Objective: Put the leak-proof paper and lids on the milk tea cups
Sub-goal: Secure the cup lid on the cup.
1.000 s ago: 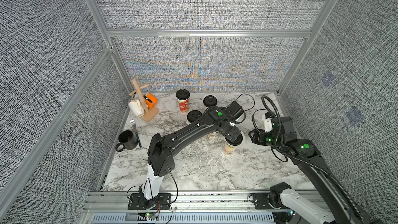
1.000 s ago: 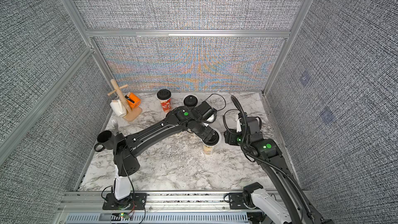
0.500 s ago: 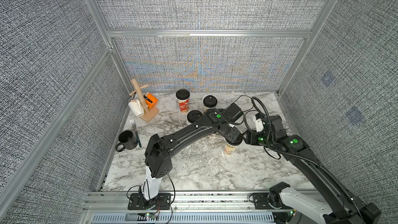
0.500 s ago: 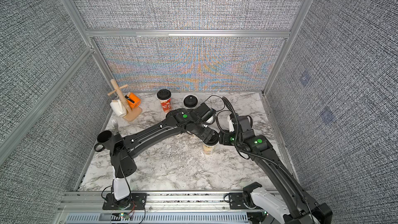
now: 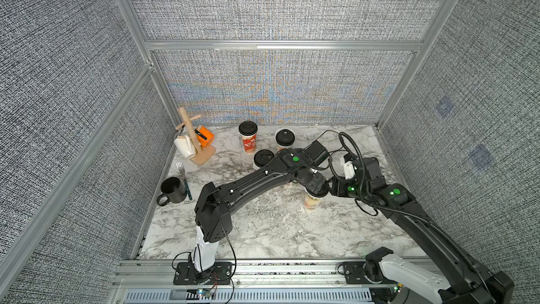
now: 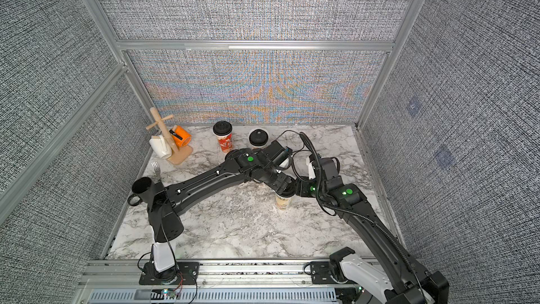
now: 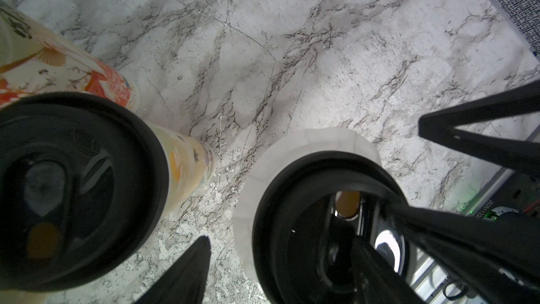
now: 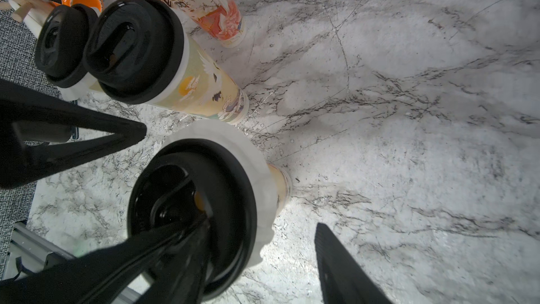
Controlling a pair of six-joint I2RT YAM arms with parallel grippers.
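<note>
A beige milk tea cup (image 5: 312,202) (image 6: 283,203) stands mid-table with a black lid (image 8: 222,176) (image 7: 304,188) on it. Leak-proof paper (image 8: 258,168) (image 7: 295,147) frills out white under the lid's rim. My left gripper (image 7: 280,244) (image 5: 317,192) is open over this lid, one finger (image 7: 198,261) outside the rim and apart from it, the other across the lid top. My right gripper (image 8: 261,225) (image 5: 332,190) is open too, straddling the opposite rim, with its outer finger (image 8: 339,261) clear of the paper. Several more lidded cups (image 5: 248,138) (image 8: 204,83) stand behind.
A wooden mug tree (image 5: 194,144) with an orange and a white mug stands at the back left. A black mug (image 5: 172,190) and a fork (image 5: 181,168) lie by the left wall. The lidded neighbour cup (image 7: 187,168) stands close beside my left gripper.
My right arm has swung left to the middle cup, and its gripper now straddles the lid beside my left gripper. Its jaws have narrowed a little. The left arm has barely moved.
</note>
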